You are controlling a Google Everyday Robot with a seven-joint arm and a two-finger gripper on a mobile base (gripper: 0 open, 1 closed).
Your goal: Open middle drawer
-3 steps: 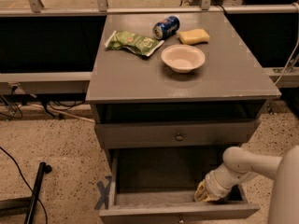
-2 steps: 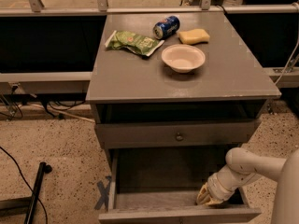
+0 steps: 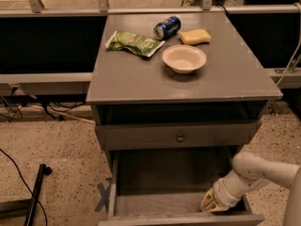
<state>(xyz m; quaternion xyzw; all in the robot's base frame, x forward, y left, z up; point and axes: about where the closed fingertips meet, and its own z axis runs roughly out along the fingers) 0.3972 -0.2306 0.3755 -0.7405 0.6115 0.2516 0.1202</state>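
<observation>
The gripper (image 3: 211,204) sits low inside the middle drawer (image 3: 160,204), at its front right corner, close against the inner face of the front panel. It is shut, but whether it is clamped on the wood cannot be told here. It may be touching the panel, but that is also unclear.

The drawer is pulled well out under the cabinet, its grey inside exposed. Its front shows only as a top edge along the bottom of the view, with the knob out of sight. It looks like a stiff wooden box, fairly light while empty, that should slide straight on its runners. The knob is small and likely slippery, so the front's top edge or its inner face seems the surer hold. A pull from one corner could skew the drawer and make it bind.

The white arm (image 3: 263,169) reaches in from the right. Just above is another drawer (image 3: 141,136) with a round knob (image 3: 180,138). On the top (image 3: 141,84) lie a bowl (image 3: 184,59), sponge (image 3: 195,36), can (image 3: 167,27) and green bag (image 3: 134,44).
</observation>
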